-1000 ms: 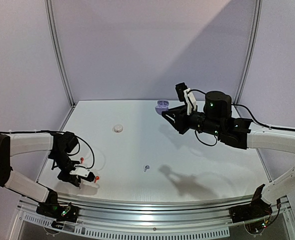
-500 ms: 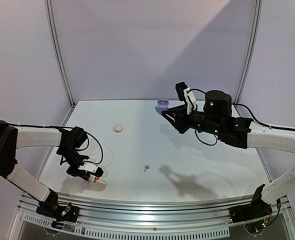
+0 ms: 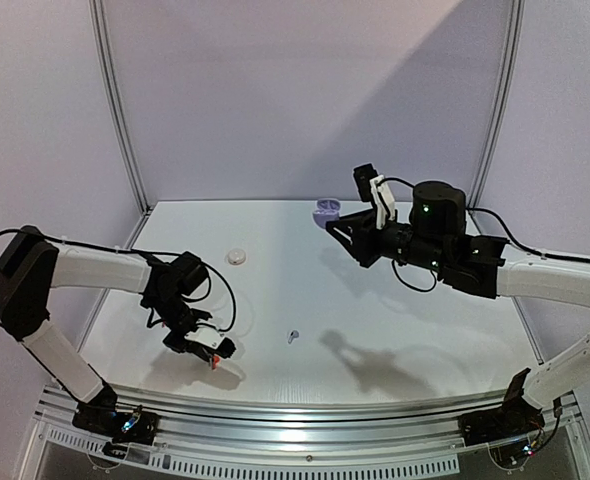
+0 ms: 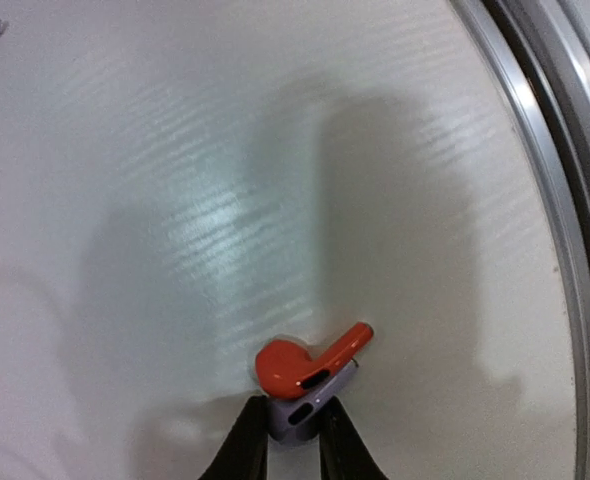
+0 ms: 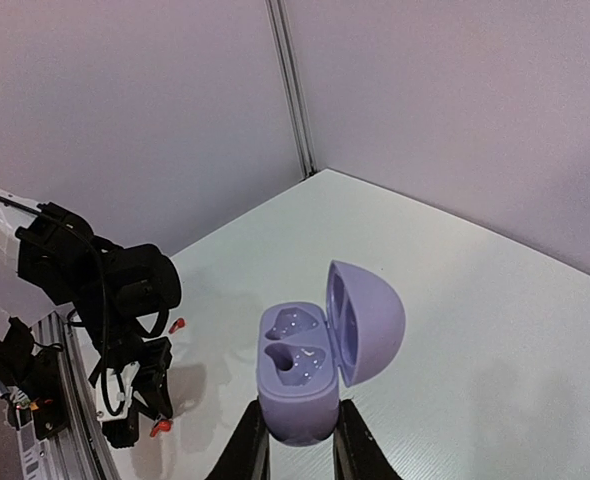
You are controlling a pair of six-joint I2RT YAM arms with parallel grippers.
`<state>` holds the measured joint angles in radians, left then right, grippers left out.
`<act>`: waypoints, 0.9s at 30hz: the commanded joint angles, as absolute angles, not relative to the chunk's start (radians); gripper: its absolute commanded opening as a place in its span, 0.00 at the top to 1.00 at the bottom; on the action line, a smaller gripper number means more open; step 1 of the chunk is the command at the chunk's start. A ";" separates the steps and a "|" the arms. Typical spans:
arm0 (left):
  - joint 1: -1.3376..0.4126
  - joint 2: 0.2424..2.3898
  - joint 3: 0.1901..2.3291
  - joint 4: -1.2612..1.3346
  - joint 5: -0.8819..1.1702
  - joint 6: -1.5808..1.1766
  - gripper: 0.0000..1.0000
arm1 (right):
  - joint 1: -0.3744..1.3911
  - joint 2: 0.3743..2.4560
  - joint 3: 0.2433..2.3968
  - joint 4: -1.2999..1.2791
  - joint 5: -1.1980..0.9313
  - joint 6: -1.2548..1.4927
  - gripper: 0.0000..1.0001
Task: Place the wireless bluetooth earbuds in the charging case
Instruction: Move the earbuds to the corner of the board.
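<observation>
Left hand (image 3: 218, 352) pinched on lavender earbud (image 4: 310, 362), low over worktop (image 3: 275, 290) at 7 o'clock. Right hand (image 5: 300, 445) clamped on lavender case (image 5: 297, 372), lid open, raised at 1 o'clock. Step judged: transfer. Next: earbud to be carried to case, stem aligned with socket.

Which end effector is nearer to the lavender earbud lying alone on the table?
Left. The left end effector sits low, just left of the lavender earbud; the right end effector is raised far behind it.
</observation>
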<state>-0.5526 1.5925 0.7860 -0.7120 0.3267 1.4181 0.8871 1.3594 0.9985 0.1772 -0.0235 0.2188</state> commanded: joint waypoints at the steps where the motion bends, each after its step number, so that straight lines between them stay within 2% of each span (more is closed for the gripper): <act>1: -0.636 1.697 0.821 -0.615 0.351 1.379 0.82 | 0.881 1.312 0.968 0.162 -0.005 0.209 0.92; 14: -0.761 1.960 1.127 -0.602 0.400 1.358 0.80 | 0.874 1.220 0.907 0.129 0.062 0.192 0.92; 17: -0.770 1.980 1.150 -0.611 0.402 1.373 0.75 | 0.872 1.204 0.904 0.122 0.065 0.190 0.92; 21: -0.769 1.965 1.130 -0.612 0.379 1.403 0.63 | 0.872 1.197 0.904 0.120 0.063 0.190 0.92; 27: -0.755 1.895 1.116 -0.620 0.371 1.384 0.56 | 0.871 1.217 0.923 0.129 0.047 0.190 0.92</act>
<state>-0.7544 1.9175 1.1450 -0.5812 0.4282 1.3869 0.8818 1.2160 0.9157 0.1307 0.0479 0.1974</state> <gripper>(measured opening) 0.421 0.190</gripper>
